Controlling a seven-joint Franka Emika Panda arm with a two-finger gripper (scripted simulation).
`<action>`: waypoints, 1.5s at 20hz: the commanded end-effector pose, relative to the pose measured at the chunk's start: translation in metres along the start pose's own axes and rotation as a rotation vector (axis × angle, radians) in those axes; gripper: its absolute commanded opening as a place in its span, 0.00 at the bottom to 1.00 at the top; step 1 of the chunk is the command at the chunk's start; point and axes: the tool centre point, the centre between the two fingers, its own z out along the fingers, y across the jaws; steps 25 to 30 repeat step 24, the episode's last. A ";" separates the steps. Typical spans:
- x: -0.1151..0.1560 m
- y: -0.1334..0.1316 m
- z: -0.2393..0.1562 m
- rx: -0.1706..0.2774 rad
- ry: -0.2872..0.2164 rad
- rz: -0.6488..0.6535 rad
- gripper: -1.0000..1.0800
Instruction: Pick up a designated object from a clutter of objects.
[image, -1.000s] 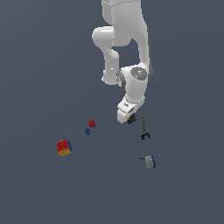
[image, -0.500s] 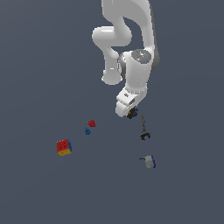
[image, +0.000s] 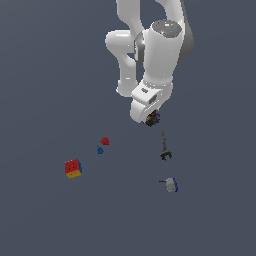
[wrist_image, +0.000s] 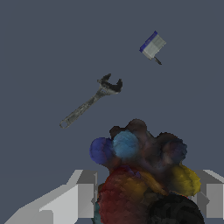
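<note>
Wrist and exterior views, gripper raised with its load. In my wrist view the nearest thing is the gripper (wrist_image: 144, 192), its two pale fingers (wrist_image: 81, 192) closed from either side onto the designated object (wrist_image: 140, 175): a lumpy dark brown-black mass with blue, orange and yellow patches that fills the space between them. In the exterior view I see the same dark speckled item (image: 152, 118) tucked under the white hand of the gripper (image: 151, 119), lifted clear of the grey worktop (image: 50, 75).

Beyond the held object, the closest loose item is a dark grey wrench (wrist_image: 89, 101), lying flat on the worktop with its open forked head pointing away from the gripper; in the exterior view it (image: 164, 148) lies just below the gripper in the frame, apart from it. Farther along the same line is a small white-and-blue item with a short dark stem (wrist_image: 152, 45), seen also in the exterior view (image: 170, 184), well apart from the wrench.

Off to the exterior view's left of the gripper, I see a small red lump (image: 104, 141) and a small blue lump (image: 100, 149) just beside each other. Farthest from the gripper on that side sits a red, blue and yellow puzzle cube (image: 73, 168), alone on the worktop.
</note>
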 end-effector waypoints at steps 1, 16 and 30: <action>0.002 0.005 -0.024 0.000 0.000 0.000 0.00; 0.012 0.034 -0.129 -0.002 -0.006 0.004 0.00; 0.014 0.038 -0.142 -0.002 -0.007 0.005 0.00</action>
